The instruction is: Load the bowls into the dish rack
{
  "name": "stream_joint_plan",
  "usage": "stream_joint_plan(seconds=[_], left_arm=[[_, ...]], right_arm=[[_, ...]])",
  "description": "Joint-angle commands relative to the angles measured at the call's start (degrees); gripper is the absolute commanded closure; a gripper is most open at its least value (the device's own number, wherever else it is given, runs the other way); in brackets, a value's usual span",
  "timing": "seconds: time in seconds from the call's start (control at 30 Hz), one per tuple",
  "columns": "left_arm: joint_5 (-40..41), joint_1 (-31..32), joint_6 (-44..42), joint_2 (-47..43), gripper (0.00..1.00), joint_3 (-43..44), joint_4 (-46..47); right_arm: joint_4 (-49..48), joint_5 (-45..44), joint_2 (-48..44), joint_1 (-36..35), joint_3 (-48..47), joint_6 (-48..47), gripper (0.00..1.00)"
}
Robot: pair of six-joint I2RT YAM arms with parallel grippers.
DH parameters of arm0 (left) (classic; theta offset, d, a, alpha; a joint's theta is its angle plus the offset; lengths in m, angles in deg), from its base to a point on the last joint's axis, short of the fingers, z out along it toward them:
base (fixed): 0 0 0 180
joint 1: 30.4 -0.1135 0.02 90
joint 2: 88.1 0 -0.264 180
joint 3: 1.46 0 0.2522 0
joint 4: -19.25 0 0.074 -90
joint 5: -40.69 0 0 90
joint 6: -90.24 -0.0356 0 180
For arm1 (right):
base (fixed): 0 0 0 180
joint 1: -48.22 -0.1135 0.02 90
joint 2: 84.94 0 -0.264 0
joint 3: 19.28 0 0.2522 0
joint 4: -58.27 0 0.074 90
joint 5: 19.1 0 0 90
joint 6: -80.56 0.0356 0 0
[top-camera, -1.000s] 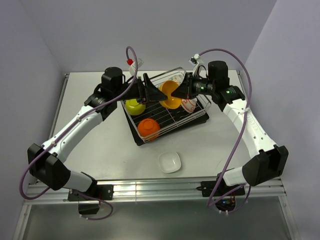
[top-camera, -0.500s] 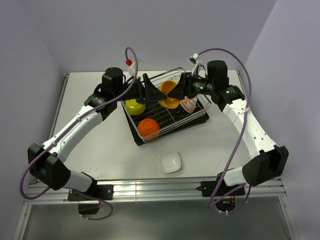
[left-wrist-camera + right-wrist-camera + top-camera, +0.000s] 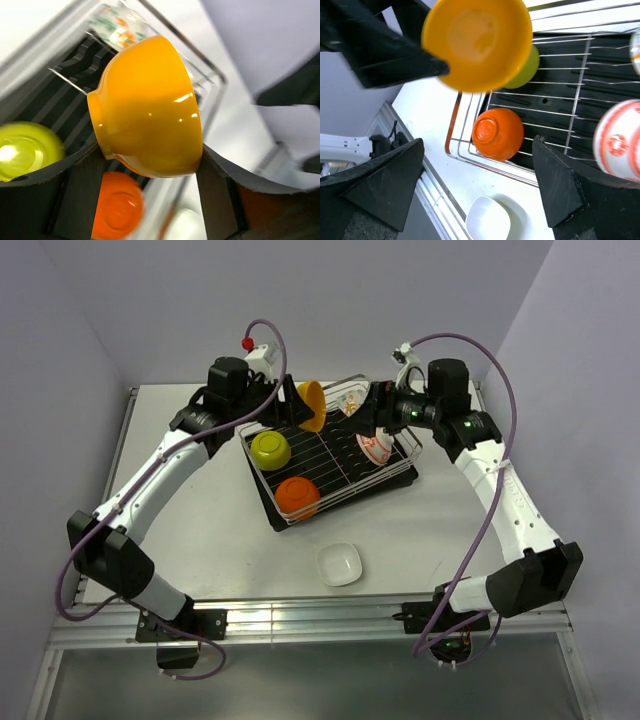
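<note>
Tabletop [image 3: 200,510], bowl [image 3: 311,406] in left hand [image 3: 299,410]

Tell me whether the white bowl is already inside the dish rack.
No, the white bowl sits on the table, in front of the dish rack and apart from it.

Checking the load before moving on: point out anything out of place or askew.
One white bowl sits on the table, outside the dish rack. The left gripper holds a yellow-orange bowl tipped on its side above the rack, not yet set in.
</note>
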Motion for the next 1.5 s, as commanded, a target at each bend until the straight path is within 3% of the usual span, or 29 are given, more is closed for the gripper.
stream_joint_plan(seconds=[0.0, 0.33, 0.67, 1.47], left_arm=[[9.6, 0.4, -11.5, 3.3, 1.0, 6.9, -2.7], [27.4, 5.2, -31.1, 12.0, 1.0, 11.0, -5.1], [36.5, 9.2, -40.8, 17.4, 1.0, 10.1, -3.2], [39.5, 12.8, -53.5, 20.3, 1.0, 2.8, -0.2]], right_arm=[[0.6, 1.7, -2.6, 4.5, -2.5, -0.3, 0.05], [0.8, 4.7, -4.0, 13.0, -2.5, 0.4, 0.04], [1.4, 4.6, -4.2, 14.2, -1.7, -0.6, 0.04], [1.7, 5.4, -3.8, 16.3, -0.3, -1.2, 0.04]])
